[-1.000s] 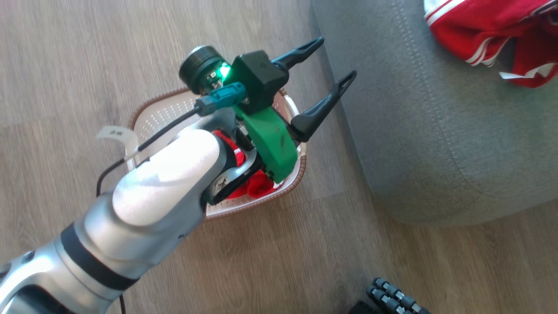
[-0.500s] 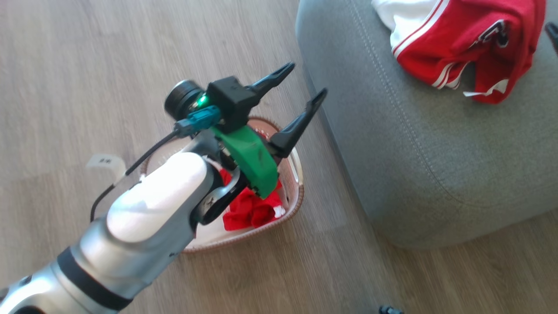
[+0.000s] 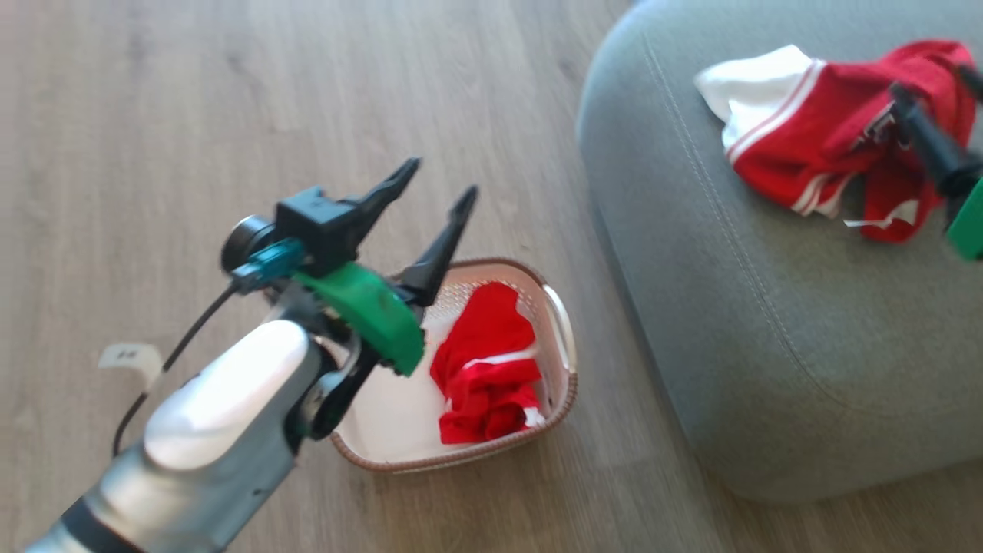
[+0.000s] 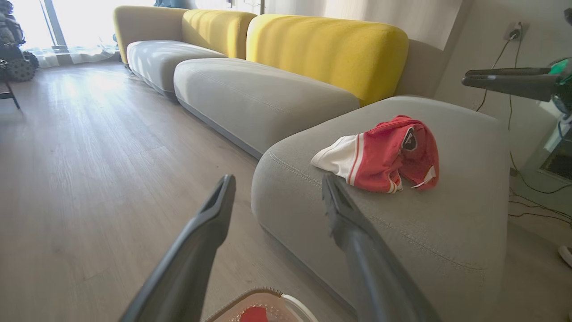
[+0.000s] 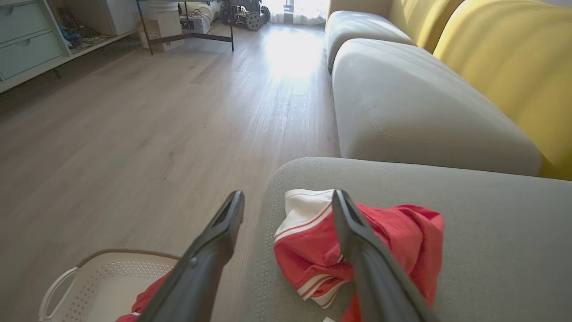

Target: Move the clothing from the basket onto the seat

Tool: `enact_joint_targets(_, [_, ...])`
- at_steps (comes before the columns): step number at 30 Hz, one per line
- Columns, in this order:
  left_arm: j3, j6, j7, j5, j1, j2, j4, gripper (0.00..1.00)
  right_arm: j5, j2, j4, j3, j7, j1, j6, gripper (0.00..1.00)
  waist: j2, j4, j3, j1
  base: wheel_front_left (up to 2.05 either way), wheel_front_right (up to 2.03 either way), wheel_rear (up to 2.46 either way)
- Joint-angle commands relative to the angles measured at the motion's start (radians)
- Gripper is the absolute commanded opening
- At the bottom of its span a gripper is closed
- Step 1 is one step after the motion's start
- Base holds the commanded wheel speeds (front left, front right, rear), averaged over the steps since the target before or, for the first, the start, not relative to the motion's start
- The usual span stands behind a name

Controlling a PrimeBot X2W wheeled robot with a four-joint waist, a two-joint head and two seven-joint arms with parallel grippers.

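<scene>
It looked like a home living room. A long sofa [image 4: 250, 94] with grey cushions and yellow backs [image 4: 326, 49] ran across the top of the left wrist view, with a matching grey seat [image 4: 447, 232] at its right end. A wood-look floor [image 4: 89, 170] filled the left side, lit by a bright window [image 4: 71, 22] in the upper left corner. A wall socket [image 4: 514, 32] with cables sat upper right. In the right wrist view, teal drawers [image 5: 27, 36] stood upper left.

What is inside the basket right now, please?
A crumpled red garment with a white stripe lies in the basket, beside a white area. The left pincer and wrist cover only the basket's upper-left corner in the head view.
</scene>
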Motion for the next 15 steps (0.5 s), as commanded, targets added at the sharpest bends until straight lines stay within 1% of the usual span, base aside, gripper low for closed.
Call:
enact_joint_targets(1, [0.058,0.009,-0.015,-0.004,-0.027,0.039,-0.021,1.0,-0.011,-0.011,-0.035,-0.011,-0.011,0.022,0.007,1.0,0.0,0.028,-0.027,0.0,0.0,0.0,0.0])
enact_joint_targets(8, [0.124,0.066,-0.054,-0.049,0.057,0.094,-0.035,1.0,-0.08,0.049,-0.094,-0.069,-0.069,0.126,0.007,1.0,0.0,0.078,-0.061,0.0,0.0,0.0,0.0])
enact_joint_targets(15, [0.176,0.117,-0.087,-0.08,0.15,0.137,-0.055,1.0,-0.167,0.143,-0.167,-0.167,-0.135,0.251,0.007,1.0,0.0,0.128,-0.079,0.0,0.0,0.0,0.0])
